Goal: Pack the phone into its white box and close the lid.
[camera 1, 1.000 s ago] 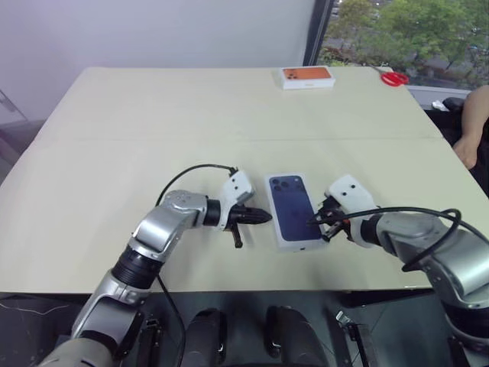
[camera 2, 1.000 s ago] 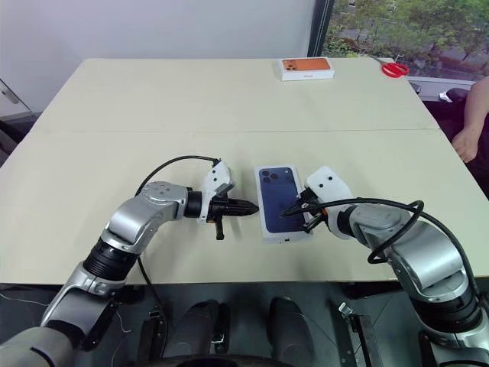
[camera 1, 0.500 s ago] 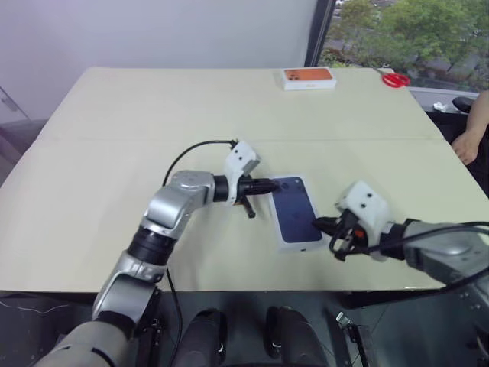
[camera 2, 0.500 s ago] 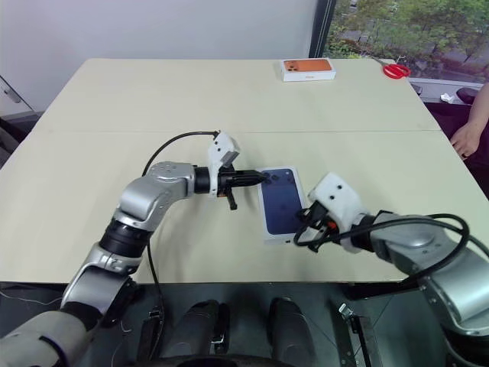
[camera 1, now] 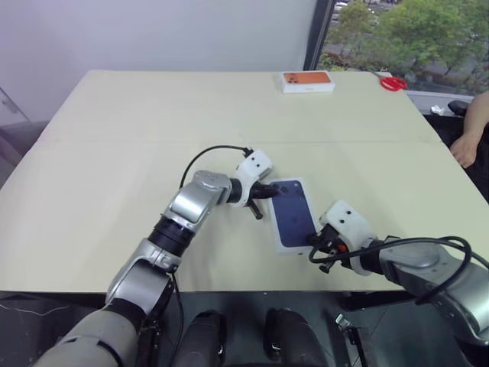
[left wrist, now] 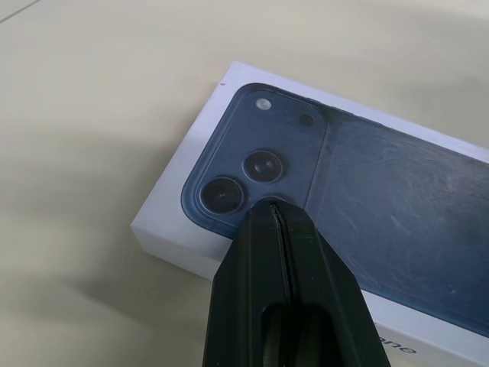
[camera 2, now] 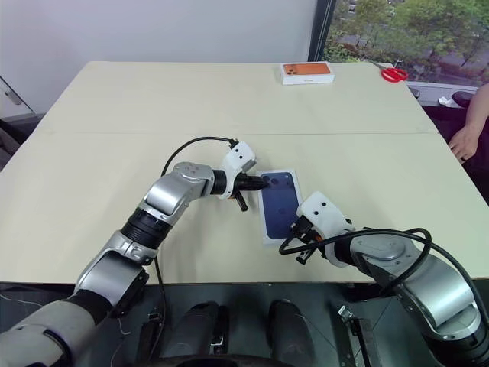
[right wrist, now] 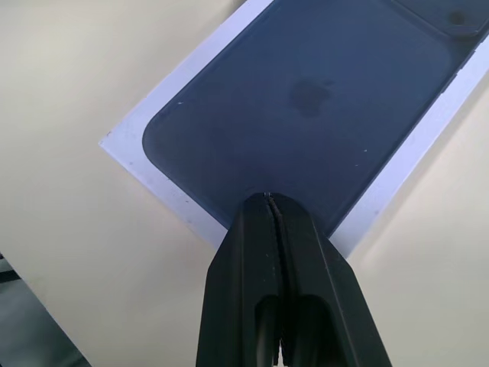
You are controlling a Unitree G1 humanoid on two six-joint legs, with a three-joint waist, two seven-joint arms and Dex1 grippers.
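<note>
A white box lies flat on the table's near middle. Its top is taken up by the dark navy face of the phone, with the camera cluster at the far left corner. I cannot tell whether this is the phone lying in the box or a picture on the lid. My left gripper is shut, its tip at the camera cluster. My right gripper is shut too, its tip over the phone face's near end. Neither holds anything.
A white box with an orange top sits at the table's far edge, red scissors to its right. A person's hand rests at the right edge. Bare tabletop spreads to the left.
My left gripper has swung forward and to the right, from beside the box's left edge up to its far left corner. My right gripper has drawn back to the box's near end.
</note>
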